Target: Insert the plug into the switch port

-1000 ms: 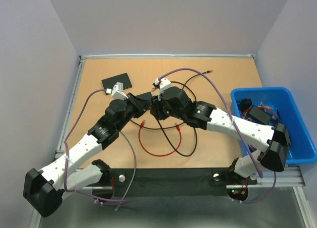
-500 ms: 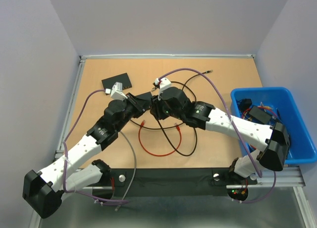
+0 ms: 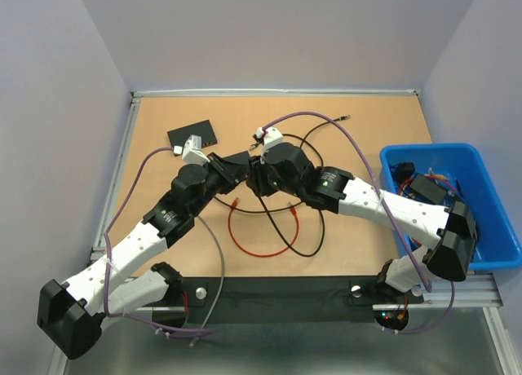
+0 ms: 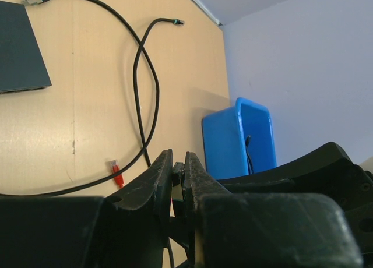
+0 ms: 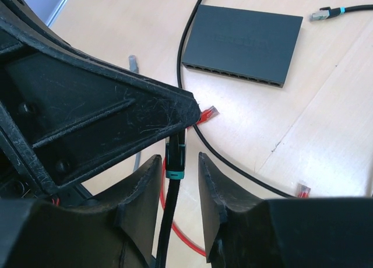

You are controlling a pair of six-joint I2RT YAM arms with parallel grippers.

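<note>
Plug (image 5: 175, 154), black with a teal band, is held above the table (image 3: 391, 122) near its middle, pinched at the tips of the left gripper (image 4: 178, 166), whose fingers are almost closed on it. Its black cable (image 5: 169, 215) runs down between the fingers of the right gripper (image 5: 178, 162), which stand spread either side, not clamping. Switch (image 5: 242, 43) lies flat, well apart from the plug.
</note>
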